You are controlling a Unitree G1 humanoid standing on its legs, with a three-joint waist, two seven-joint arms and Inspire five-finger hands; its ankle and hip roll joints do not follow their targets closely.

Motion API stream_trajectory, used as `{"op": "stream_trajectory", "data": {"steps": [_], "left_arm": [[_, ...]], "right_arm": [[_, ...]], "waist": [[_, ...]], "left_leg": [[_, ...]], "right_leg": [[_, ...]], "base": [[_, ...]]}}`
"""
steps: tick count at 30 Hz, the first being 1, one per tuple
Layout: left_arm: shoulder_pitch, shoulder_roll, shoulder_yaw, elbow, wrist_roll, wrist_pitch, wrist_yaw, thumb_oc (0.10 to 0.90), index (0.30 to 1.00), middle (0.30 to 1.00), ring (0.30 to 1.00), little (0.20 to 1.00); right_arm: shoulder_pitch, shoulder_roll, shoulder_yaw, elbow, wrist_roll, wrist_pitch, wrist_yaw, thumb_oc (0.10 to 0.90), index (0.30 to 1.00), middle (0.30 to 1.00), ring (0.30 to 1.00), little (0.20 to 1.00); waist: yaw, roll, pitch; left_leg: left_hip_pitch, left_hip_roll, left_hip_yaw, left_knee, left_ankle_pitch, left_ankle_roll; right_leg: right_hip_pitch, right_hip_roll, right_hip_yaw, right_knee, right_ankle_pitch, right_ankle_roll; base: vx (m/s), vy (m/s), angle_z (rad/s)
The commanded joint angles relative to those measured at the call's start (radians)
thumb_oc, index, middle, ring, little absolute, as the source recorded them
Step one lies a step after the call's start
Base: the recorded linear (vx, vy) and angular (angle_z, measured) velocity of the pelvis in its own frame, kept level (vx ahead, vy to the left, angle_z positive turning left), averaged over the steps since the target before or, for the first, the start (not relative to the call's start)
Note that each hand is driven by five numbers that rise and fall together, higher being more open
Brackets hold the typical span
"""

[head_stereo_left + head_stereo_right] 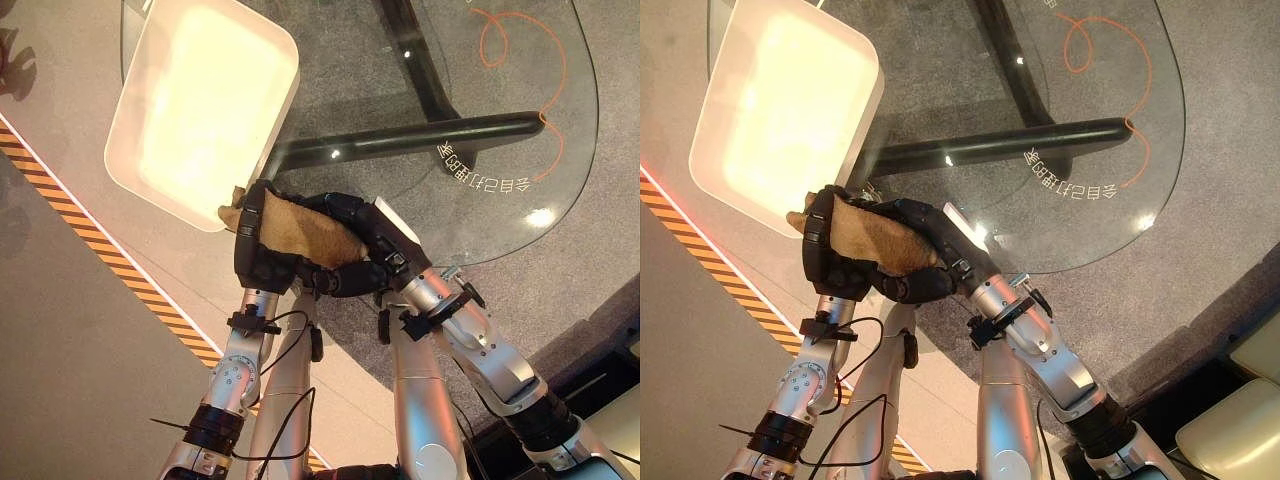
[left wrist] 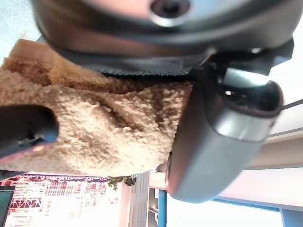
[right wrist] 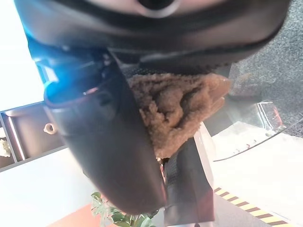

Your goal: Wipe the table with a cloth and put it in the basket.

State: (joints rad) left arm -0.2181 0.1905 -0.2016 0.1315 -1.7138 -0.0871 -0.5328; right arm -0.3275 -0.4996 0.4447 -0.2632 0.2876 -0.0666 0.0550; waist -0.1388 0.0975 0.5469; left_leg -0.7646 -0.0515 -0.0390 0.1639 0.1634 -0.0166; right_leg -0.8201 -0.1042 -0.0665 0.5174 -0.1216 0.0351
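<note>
since the brown cloth (image 1: 300, 228) is bunched between our left hand (image 1: 252, 240) and right hand (image 1: 362, 252), both curled round it just near the white basket (image 1: 150, 190) at the glass table (image 1: 560, 150) edge, we judge it's gathered for dropping in.

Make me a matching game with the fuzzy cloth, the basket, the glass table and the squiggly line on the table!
Things:
1. cloth
2. basket
3. table
4. squiggly line

Descriptions:
A. orange
B. white, sitting at the table's left
C. see-through
D. tan, held between the left hand and the right hand

Pairs: 1-D, 2-B, 3-C, 4-A
</note>
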Motion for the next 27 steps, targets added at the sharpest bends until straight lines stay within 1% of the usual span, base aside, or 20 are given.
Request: {"op": "stream_trajectory", "data": {"steps": [1, 7, 8, 14, 23, 27], "left_arm": [[0.079, -0.002, 0.097, -0.185, -0.055, 0.0, -0.15, 0.1, 0.3, 0.3, 0.3, 0.2], [0.075, -0.004, 0.099, -0.192, -0.051, -0.007, -0.146, 0.1, 0.3, 0.3, 0.3, 0.2], [0.077, -0.003, 0.099, -0.193, -0.052, -0.007, -0.146, 0.1, 0.3, 0.3, 0.3, 0.2], [0.08, -0.006, 0.107, -0.196, -0.051, -0.004, -0.143, 0.1, 0.3, 0.3, 0.3, 0.2], [0.089, -0.023, 0.111, -0.188, -0.043, -0.002, -0.161, 0.1, 0.3, 0.3, 0.3, 0.2], [0.092, -0.028, 0.111, -0.192, -0.044, -0.005, -0.161, 0.1, 0.3, 0.3, 0.3, 0.2]], "right_arm": [[-0.041, 0.048, -0.199, -0.148, 0.097, -0.148, -0.087, 0.8, 0.9, 0.9, 0.9, 0.9], [-0.044, 0.054, -0.203, -0.15, 0.126, -0.169, -0.084, 0.8, 0.9, 0.9, 0.9, 0.9], [-0.04, 0.061, -0.207, -0.15, 0.165, -0.185, -0.072, 0.8, 0.9, 0.9, 0.9, 0.9], [-0.017, 0.09, -0.225, -0.161, 0.232, -0.219, -0.023, 0.8, 0.9, 0.9, 0.9, 0.9], [0.009, 0.129, -0.236, -0.159, 0.252, -0.261, -0.006, 0.8, 0.9, 0.9, 0.9, 0.9], [0.017, 0.135, -0.239, -0.161, 0.254, -0.267, -0.006, 0.8, 0.9, 0.9, 0.9, 0.9]], "waist": [[0.015, 0.007, -0.027], [0.014, 0.008, -0.027], [0.015, 0.008, -0.027], [0.012, 0.008, -0.027], [0.007, 0.012, -0.027], [0.004, 0.014, -0.027]], "left_leg": [[0.008, -0.016, 0.05, 0.106, -0.112, 0.014], [0.004, -0.014, 0.049, 0.104, -0.111, 0.014], [0.006, -0.013, 0.05, 0.104, -0.113, 0.013], [0.007, -0.013, 0.05, 0.103, -0.11, 0.014], [0.013, -0.014, 0.051, 0.089, -0.105, 0.014], [0.013, -0.015, 0.053, 0.086, -0.102, 0.013]], "right_leg": [[0.017, 0.043, 0.101, -0.202, 0.162, 0.04], [0.012, 0.042, 0.102, -0.205, 0.163, 0.041], [0.015, 0.04, 0.102, -0.205, 0.162, 0.041], [0.014, 0.042, 0.102, -0.202, 0.163, 0.041], [0.016, 0.045, 0.104, -0.208, 0.165, 0.041], [0.016, 0.046, 0.106, -0.212, 0.167, 0.041]], "base": [[0.0, 0.0, 0.0], [0.0, 0.0, 0.0], [0.0, 0.0, 0.0], [0.0, 0.0, 0.0], [0.0, 0.0, 0.0], [0.0, 0.008, 0.0]]}}
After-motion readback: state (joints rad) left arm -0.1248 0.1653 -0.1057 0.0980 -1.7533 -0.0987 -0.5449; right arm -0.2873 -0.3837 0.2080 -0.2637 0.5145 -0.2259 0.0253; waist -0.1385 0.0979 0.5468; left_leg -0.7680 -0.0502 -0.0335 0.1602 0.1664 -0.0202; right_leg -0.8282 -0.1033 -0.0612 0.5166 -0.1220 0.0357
